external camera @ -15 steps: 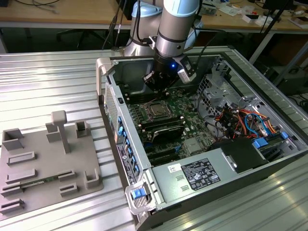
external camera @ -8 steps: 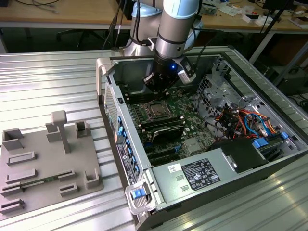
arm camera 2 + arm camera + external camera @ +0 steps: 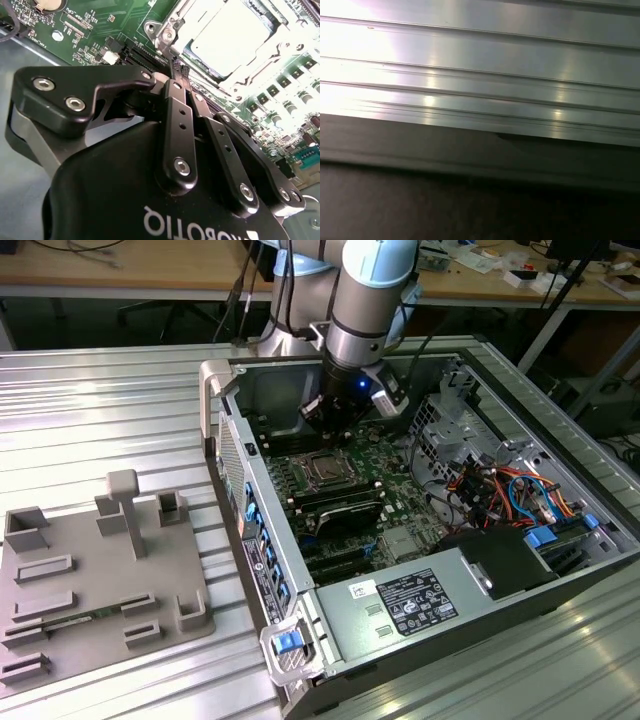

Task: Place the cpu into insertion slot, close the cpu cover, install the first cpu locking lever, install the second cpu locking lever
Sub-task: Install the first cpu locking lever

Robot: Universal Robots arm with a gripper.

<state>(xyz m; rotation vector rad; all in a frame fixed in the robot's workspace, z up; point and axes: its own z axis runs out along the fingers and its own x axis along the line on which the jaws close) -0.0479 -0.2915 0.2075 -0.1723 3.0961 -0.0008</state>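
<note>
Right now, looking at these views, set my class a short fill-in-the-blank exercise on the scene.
1. The cpu lies in the insertion slot on a ____ circuit board.
2. The hand has its fingers ____.
3. The grey fixture tray lies on the exterior view's ____.

Missing words: green; shut; left

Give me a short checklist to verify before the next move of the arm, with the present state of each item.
1. The cpu lies in the insertion slot: ok, its silvery face shows in the second wrist view.
2. The cpu cover is down around the chip: seems ok.
3. Both locking levers latched: cannot tell.
4. The gripper carries nothing: ok, its fingers are together, tips beside the socket corner.
5. The gripper touches the board: cannot tell.
6. The computer case lies open and steady on the table: ok.
</note>
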